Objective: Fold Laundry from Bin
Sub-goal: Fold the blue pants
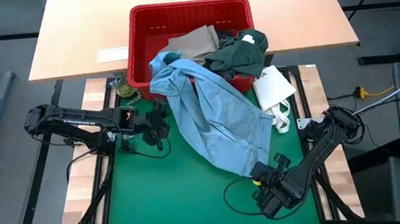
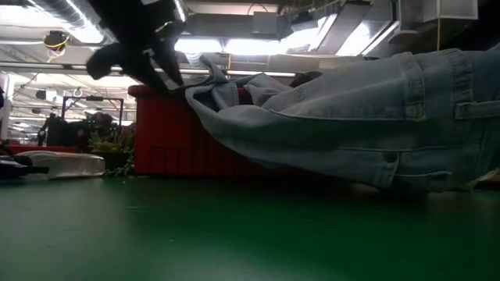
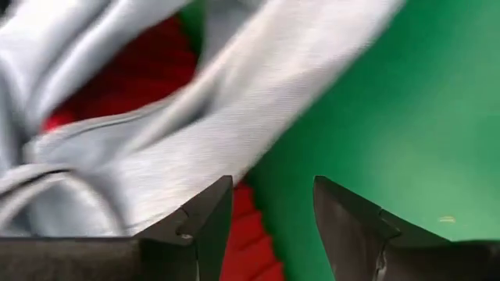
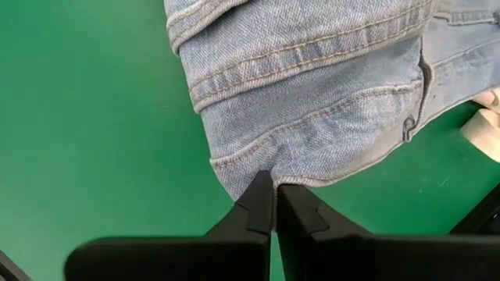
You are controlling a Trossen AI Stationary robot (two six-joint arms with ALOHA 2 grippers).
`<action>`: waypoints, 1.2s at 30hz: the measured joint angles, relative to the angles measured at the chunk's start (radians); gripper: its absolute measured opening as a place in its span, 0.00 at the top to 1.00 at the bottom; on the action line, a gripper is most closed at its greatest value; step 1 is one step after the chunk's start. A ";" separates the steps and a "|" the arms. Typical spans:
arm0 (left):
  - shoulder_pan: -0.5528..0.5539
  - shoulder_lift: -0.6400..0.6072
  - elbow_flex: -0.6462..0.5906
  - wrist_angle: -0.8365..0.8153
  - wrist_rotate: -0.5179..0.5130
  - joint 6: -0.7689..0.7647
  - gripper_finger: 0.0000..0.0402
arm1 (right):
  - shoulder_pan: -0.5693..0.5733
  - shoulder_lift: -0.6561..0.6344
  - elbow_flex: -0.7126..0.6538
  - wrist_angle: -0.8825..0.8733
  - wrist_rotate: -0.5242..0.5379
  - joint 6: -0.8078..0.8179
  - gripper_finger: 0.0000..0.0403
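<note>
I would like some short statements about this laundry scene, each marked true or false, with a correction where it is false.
1. The light blue jeans lie completely inside the red bin. False: they hang over its front rim and spread across the green mat.
2. The right gripper is shut on the jeans' edge. True.
3. The left gripper holds the dark green garment. False: its fingers are open, beside the jeans.
4. The dark green garment rests in the bin. True.
5. A white packet lies beside the jeans. True.
</note>
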 joint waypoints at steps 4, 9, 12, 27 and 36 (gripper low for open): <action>0.039 0.000 0.000 0.079 -0.004 0.016 0.58 | 0.001 0.000 0.000 0.000 0.030 -0.007 0.99; 0.099 0.000 0.000 0.176 -0.007 0.016 0.60 | 0.001 0.000 0.000 0.000 0.035 -0.026 0.99; 0.137 0.000 0.000 0.225 -0.037 0.015 0.62 | 0.001 0.000 0.000 0.000 0.035 -0.026 0.99; 0.281 0.000 0.000 0.255 0.001 -0.117 0.64 | 0.000 0.000 0.000 0.000 0.038 -0.028 0.99; 0.295 0.000 0.000 0.252 -0.001 -0.134 0.87 | 0.000 0.000 0.000 0.000 0.038 -0.028 0.99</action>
